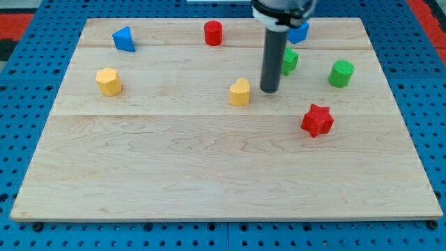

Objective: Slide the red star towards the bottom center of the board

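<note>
The red star (318,120) lies on the wooden board (223,174) at the view's right, a little above mid-height. My tip (269,90) rests on the board up and to the left of the star, well apart from it. The tip stands just right of a yellow heart block (240,92) and below-left of a green block (289,61), which the rod partly hides.
A green cylinder (341,73) sits above-right of the star. A blue block (298,32) shows behind the rod at the top. A red cylinder (213,33) and a blue triangle (124,39) lie along the top. A yellow hexagon (109,81) is at the left.
</note>
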Controlling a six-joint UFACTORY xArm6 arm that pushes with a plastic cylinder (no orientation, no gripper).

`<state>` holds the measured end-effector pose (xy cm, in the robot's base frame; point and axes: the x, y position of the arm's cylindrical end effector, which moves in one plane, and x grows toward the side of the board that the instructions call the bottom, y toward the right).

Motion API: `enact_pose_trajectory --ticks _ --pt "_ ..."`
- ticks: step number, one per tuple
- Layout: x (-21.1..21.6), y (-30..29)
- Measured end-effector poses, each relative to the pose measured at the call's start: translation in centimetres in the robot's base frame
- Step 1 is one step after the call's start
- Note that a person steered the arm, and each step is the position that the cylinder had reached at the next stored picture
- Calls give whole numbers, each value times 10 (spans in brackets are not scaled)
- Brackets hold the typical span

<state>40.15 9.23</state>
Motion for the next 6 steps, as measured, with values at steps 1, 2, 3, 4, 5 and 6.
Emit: enact_pose_trajectory --ticks 1,2,3,4,5,6 --pt "18 48" --pt "49 66" --pt "75 92" --pt "96 98" --pt "100 63" --pt "106 18"
